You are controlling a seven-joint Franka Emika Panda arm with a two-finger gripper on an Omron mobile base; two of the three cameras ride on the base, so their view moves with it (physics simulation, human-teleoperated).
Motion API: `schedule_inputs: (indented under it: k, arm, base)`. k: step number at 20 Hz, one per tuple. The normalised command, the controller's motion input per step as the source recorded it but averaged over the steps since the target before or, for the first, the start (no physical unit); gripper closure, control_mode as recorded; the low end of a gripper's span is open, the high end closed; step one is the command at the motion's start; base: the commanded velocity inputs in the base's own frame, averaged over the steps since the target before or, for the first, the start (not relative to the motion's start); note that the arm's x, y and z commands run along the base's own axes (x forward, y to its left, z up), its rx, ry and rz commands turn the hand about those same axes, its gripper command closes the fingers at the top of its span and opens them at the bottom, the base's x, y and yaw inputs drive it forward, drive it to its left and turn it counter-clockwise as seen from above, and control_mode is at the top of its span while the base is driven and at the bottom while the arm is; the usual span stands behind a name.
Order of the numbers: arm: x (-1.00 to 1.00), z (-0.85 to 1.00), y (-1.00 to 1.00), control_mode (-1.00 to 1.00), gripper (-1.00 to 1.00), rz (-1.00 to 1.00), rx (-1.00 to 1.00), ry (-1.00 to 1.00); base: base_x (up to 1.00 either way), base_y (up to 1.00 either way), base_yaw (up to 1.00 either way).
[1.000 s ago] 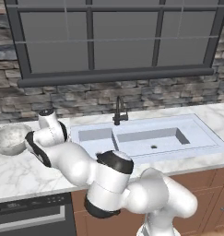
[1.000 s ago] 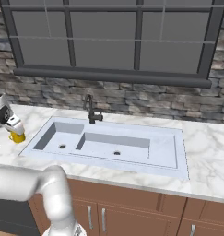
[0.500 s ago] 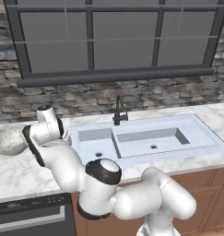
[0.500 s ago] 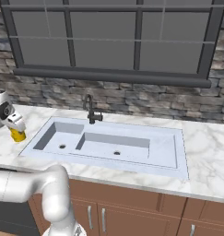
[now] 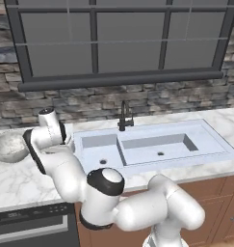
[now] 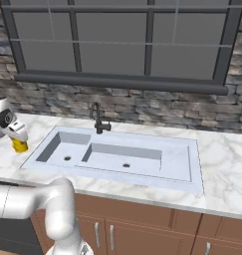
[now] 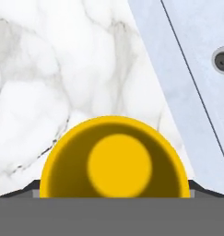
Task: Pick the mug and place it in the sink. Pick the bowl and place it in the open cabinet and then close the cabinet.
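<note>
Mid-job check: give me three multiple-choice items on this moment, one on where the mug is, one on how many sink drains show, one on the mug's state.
1. Where does the mug stand?
A. on the counter beside the sink
B. in a sink basin
C. inside the bowl

2. How many drain holes show in the sink?
A. none
B. one
C. two

3. How is the mug?
A. tipped on its side
B. upright and empty
C. upright, filled with water

Answers: 1 A, marble lies under it, left of the sink; 2 C, one hole per basin; 3 B, the hand view looks straight down onto its bare yellow bottom.
</note>
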Motion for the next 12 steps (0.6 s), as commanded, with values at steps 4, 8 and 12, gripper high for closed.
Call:
schedule_inputs:
  k: [4,8,12]
  arm:
    - [0.01,0.16,-0.70,-1.00,1.00,-0.07,-0.01,0.00]
    - [0.17,0.44,-1.00,-1.00,1.00,-0.15,0.00,0.06]
    - [0.00,0.29,-1.00,-1.00,1.00,-0.15,0.00,0.01]
  base:
    - [0.00,0.00,0.00]
    - [0.00,0.00,0.00]
    - [0.00,0.00,0.00]
